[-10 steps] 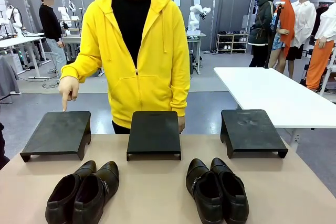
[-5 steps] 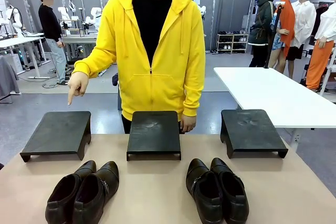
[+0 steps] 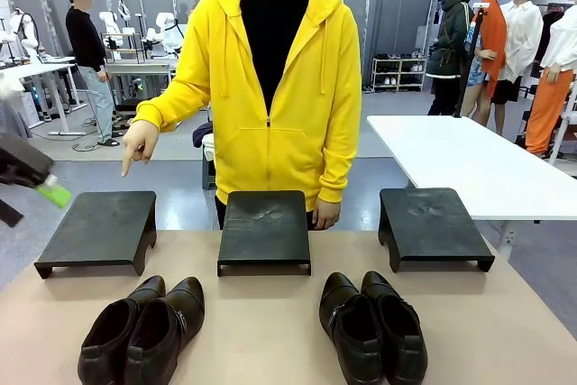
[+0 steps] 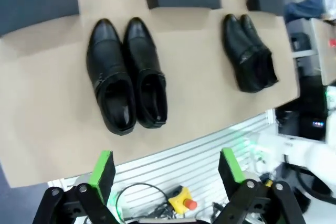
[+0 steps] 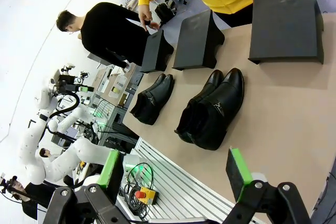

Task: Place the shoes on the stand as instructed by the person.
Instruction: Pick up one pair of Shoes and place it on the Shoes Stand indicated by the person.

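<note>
Across the table the person's hand (image 3: 137, 143) points down at the left stand (image 3: 99, 227), giving the instruction. The left pair (image 3: 144, 329) and right pair (image 3: 372, 326) of shoes lie on the near tabletop. The left gripper (image 4: 166, 163) and right gripper (image 5: 174, 169) gape wide and empty, and the next move is probably to grasp the left stand.

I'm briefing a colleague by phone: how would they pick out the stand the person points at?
Three low black stands line the far edge of the table, before the person in yellow. Take the left stand: unlike the middle stand and right stand, it sits below the person's pointing hand.
</note>
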Robot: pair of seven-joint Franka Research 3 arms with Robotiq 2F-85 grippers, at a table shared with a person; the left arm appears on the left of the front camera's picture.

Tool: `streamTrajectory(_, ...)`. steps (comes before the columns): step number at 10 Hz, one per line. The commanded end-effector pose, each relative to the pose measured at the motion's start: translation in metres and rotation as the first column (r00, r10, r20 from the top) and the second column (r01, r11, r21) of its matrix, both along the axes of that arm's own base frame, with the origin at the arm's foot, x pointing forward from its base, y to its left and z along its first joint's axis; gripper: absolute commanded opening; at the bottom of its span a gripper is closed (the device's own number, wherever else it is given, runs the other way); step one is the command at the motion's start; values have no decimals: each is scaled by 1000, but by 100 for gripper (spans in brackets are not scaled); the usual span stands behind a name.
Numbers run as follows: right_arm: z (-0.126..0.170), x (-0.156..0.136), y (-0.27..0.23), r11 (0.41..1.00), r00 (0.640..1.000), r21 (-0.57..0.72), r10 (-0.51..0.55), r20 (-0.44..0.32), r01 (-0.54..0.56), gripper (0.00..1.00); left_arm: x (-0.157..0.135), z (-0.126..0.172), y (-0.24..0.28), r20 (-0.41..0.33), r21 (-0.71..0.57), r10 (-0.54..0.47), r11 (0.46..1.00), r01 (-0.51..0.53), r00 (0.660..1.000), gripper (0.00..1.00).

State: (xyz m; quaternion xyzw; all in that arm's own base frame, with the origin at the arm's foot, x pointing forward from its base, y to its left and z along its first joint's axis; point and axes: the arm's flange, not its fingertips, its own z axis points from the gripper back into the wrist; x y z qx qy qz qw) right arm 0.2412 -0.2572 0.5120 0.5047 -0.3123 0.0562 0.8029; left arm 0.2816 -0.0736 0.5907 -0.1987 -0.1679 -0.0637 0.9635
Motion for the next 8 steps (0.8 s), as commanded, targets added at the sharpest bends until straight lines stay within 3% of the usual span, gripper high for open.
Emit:
streamTrajectory(1,1,0,0,1000,1000,7,4,20,-4,100,5,-25,-32,-33,112,52,993,-48,998,100)
streamTrajectory(4,1,0,0,1000,1000,7,4,20,-4,100,4,-80,-67,-53,190,52,981,-42,997,100)
streamTrajectory(8,1,0,0,1000,1000,7,4,20,-4,100,7,-139,-78,-22,270,39,962,-32,999,100)
